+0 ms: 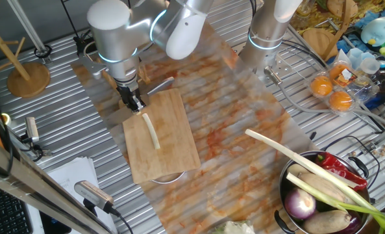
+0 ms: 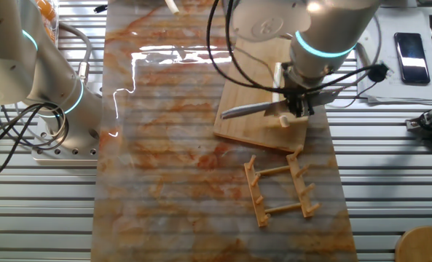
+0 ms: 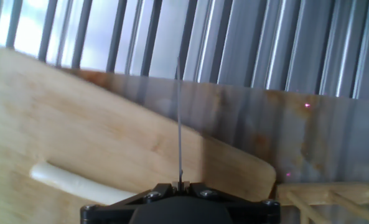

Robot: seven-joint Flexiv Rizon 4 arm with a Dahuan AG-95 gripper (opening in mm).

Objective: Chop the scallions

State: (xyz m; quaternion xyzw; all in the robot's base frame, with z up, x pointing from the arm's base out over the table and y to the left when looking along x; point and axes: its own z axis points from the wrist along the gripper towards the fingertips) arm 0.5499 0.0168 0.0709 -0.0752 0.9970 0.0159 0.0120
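Hand view | fingers (image 1: 134, 102) clamped on knife (image 2: 253, 109), blade edge-on above cutting board (image 1: 169, 144) | scallion (image 1: 152, 130) already cut, lying on board beside blade | poised for another chop

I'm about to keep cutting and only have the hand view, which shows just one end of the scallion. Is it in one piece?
Observer: No. In one fixed view a short cut-off piece lies by the end of the longer stalk on the cutting board.
Operator: Where is the hand along it?
Observer: The hand, gripping the knife, is over one end of the stalk, near a corner of the board.
Operator: Where are the other vegetables?
Observer: In a metal bowl across the mat from the board, with a purple onion and a red pepper inside.
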